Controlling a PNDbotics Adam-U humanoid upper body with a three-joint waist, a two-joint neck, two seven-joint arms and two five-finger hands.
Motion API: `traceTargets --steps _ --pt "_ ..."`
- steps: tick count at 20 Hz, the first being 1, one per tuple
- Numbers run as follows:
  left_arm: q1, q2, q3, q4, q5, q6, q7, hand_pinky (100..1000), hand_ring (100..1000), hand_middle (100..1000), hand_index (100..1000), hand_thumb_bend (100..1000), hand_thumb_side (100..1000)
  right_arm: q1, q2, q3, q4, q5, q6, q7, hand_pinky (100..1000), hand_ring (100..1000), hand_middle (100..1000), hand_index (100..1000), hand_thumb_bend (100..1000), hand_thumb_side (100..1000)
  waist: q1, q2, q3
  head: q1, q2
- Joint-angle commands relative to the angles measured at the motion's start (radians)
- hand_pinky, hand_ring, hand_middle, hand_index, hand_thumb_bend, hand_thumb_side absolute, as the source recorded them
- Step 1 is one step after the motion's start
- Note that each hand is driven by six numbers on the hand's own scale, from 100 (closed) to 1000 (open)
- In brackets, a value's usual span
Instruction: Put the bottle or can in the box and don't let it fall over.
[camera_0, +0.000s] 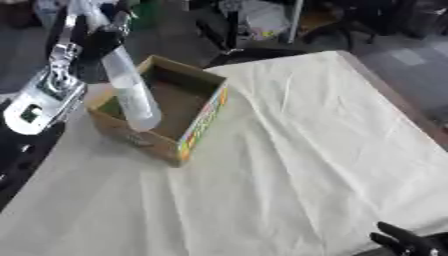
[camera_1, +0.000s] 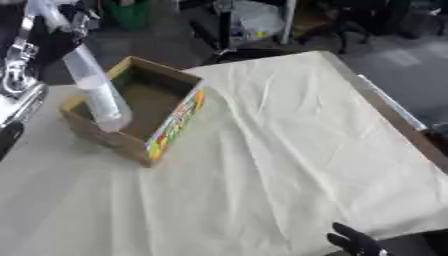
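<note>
Bottle (camera_0: 131, 90), clear plastic, clasped near its top by curled left hand (camera_0: 98, 37), tilted bottom-first over cardboard box (camera_0: 197, 125) for standing; right hand (camera_0: 407, 242) idle near-right, fingers relaxed.

A box (camera_0: 166, 112) sits at the upper left of the frame on the bench (camera_0: 289, 150). The left hand (camera_0: 96, 40) holds a bottle (camera_0: 131, 92) tilted over it, base inside. The right hand (camera_0: 407, 242) rests at lower right.
</note>
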Motion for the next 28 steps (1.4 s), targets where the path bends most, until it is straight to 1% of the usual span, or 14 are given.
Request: traceTargets --steps 1,2,3,5,7,8,10,12,15,17,19,24,26,28 --pt "-0.007 -0.001 -0.015 0.029 -0.030 -0.015 0.019 825 801 223 549 100 340 -0.008 -0.001 0.004 -0.022 -0.003 -0.006 0.005 656 1000 1000 1000 100 470 -0.001 -0.002 -0.005 -0.002 -0.021" --pt "-0.004 -0.004 -0.021 0.033 -0.038 -0.017 0.012 836 836 270 594 115 357 -0.009 -0.001 0.005 -0.022 -0.002 -0.006 0.005 656 1000 1000 1000 100 470 0.000 -0.001 -0.007 -0.002 -0.022" --pt "0.001 -0.005 -0.028 0.034 -0.045 -0.018 0.002 854 890 355 664 192 376 -0.009 0.000 0.005 -0.022 -0.001 -0.006 0.005 656 1000 1000 1000 100 470 0.001 0.000 -0.007 -0.002 -0.022" --pt "0.016 0.002 -0.056 0.024 -0.067 -0.009 -0.025 891 1000 559 809 372 458 -0.010 -0.001 0.003 -0.021 0.001 -0.007 0.005 656 1000 1000 1000 100 470 0.003 -0.001 -0.006 -0.001 -0.021" --pt "0.034 0.018 -0.082 0.005 -0.094 0.011 -0.053 921 1000 721 896 480 542 -0.009 -0.002 0.001 -0.020 0.003 -0.007 0.005 656 1000 1000 1000 100 470 0.005 -0.003 -0.001 -0.004 -0.020" --pt "0.041 0.027 -0.087 -0.004 -0.108 0.023 -0.067 926 1000 747 906 505 561 -0.007 -0.003 0.000 -0.020 0.005 -0.008 0.005 657 1000 1000 1000 100 470 0.005 -0.005 0.001 -0.007 -0.020" --pt "0.051 0.039 -0.075 -0.021 -0.140 0.043 -0.098 942 1000 803 929 552 607 -0.004 -0.002 -0.002 -0.019 0.007 -0.009 0.005 657 1000 1000 1000 100 470 0.004 -0.008 0.007 -0.012 -0.021" --pt "0.057 0.047 -0.047 -0.039 -0.163 0.059 -0.129 950 1000 841 942 577 648 -0.002 -0.002 -0.003 -0.018 0.009 -0.011 0.005 657 1000 1000 1000 100 470 0.002 -0.010 0.012 -0.016 -0.022" --pt "0.074 0.069 0.007 -0.086 -0.159 0.080 -0.176 951 1000 855 945 571 666 0.002 -0.001 -0.006 -0.019 0.011 -0.014 0.005 657 1000 1000 1000 100 470 0.000 -0.012 0.020 -0.019 -0.022" --pt "0.098 0.088 0.049 -0.129 -0.139 0.092 -0.199 950 1000 852 943 563 659 0.003 0.000 -0.011 -0.017 0.012 -0.014 0.005 657 1000 1000 1000 100 470 0.000 -0.014 0.028 -0.022 -0.019" --pt "0.134 0.101 0.094 -0.174 -0.112 0.098 -0.195 946 1000 841 936 534 645 0.004 0.001 -0.018 -0.015 0.013 -0.013 0.005 658 1000 1000 1000 100 470 0.000 -0.017 0.038 -0.028 -0.013" --pt "0.250 0.095 0.212 -0.294 -0.039 0.059 -0.130 930 1000 806 913 455 599 0.008 0.006 -0.046 -0.013 0.014 -0.013 0.005 658 1000 1000 1000 100 470 -0.001 -0.025 0.085 -0.050 0.006" --pt "0.298 0.069 0.254 -0.342 -0.009 0.036 -0.101 928 1000 800 910 443 597 0.007 0.009 -0.060 -0.011 0.017 -0.011 0.005 658 1000 1000 1000 100 470 0.001 -0.027 0.114 -0.059 0.018" --pt "0.347 0.033 0.281 -0.391 0.013 0.014 -0.080 926 1000 795 909 432 598 0.006 0.011 -0.074 -0.009 0.021 -0.010 0.005 658 1000 1000 1000 100 470 0.005 -0.029 0.141 -0.065 0.031"
